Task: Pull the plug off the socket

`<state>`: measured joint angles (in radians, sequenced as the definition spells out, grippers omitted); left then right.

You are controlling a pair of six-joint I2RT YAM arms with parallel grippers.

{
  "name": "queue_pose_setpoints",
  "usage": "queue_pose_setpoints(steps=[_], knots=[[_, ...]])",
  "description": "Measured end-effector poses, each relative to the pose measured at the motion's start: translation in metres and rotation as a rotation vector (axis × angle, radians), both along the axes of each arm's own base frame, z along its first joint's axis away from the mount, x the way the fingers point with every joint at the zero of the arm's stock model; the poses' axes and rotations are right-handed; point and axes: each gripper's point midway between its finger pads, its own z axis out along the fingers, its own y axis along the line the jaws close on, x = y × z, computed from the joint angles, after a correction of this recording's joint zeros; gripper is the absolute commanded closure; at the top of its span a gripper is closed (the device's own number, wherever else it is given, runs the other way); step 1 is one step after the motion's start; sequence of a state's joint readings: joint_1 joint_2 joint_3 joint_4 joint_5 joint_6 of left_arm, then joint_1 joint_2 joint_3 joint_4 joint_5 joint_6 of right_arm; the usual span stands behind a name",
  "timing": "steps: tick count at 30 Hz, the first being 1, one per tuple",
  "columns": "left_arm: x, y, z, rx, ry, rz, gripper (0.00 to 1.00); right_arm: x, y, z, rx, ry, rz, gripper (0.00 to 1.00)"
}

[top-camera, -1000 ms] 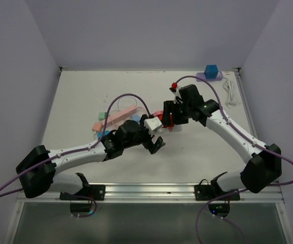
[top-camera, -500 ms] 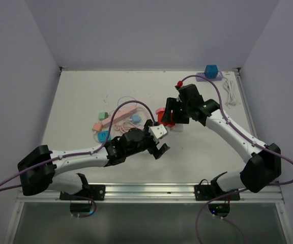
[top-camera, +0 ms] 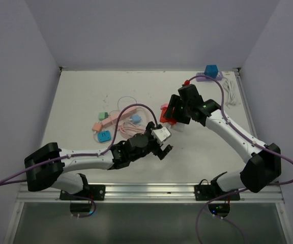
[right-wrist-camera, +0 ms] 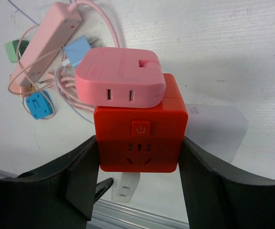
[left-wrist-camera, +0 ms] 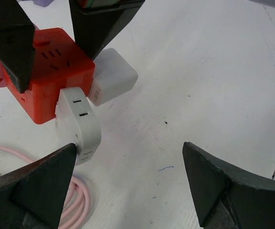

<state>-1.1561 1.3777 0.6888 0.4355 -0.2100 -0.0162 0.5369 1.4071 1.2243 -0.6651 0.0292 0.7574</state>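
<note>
My right gripper (right-wrist-camera: 140, 143) is shut on a red cube socket (right-wrist-camera: 138, 131) and holds it above the table (top-camera: 85, 96). A pink plug (right-wrist-camera: 121, 78) sits in its top face and a white adapter (right-wrist-camera: 218, 129) in its side. A white plug (left-wrist-camera: 78, 124) is still in the socket and against the tip of one of the left fingers (left-wrist-camera: 32, 186). My left gripper (left-wrist-camera: 128, 157) stands wide open over bare table. In the top view the left gripper (top-camera: 159, 140) is below the red socket (top-camera: 168, 114) and the right gripper (top-camera: 173, 114).
A pink power strip (top-camera: 117, 118) with coiled pink cable (top-camera: 131, 127), a blue plug (top-camera: 104, 135) and a green one (top-camera: 103, 116) lie left of centre. A purple strip with a blue cube (top-camera: 211, 72) and a white cable (top-camera: 231, 92) lie at the back right.
The white plug is still in the red socket, and my left gripper has moved a little to the right. My right gripper has drawn the socket slightly back.
</note>
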Motion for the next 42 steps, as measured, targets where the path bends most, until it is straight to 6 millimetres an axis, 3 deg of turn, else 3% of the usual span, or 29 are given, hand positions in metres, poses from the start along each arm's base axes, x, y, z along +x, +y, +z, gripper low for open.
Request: queue_pose_setpoints(steps=[9,19,27,38,42], knots=[[-0.006,-0.008,-0.021,0.039,0.008,0.015,0.05,0.002,-0.003,-0.002,0.011,0.001,-0.08,1.0],[0.017,0.026,-0.007,-0.018,-0.036,0.253,0.04,0.002,-0.009,0.011,0.043,-0.041,-0.14,1.0],[0.02,0.022,0.004,-0.036,-0.119,0.308,0.07,0.002,-0.008,0.012,0.061,-0.034,-0.179,1.0],[0.041,0.013,0.002,0.095,-0.332,0.362,0.22,0.0,-0.005,0.012,0.083,-0.019,-0.204,1.0],[0.046,0.011,0.01,0.114,-0.394,0.37,0.38,-0.001,-0.005,0.013,0.086,-0.019,-0.205,1.0]])
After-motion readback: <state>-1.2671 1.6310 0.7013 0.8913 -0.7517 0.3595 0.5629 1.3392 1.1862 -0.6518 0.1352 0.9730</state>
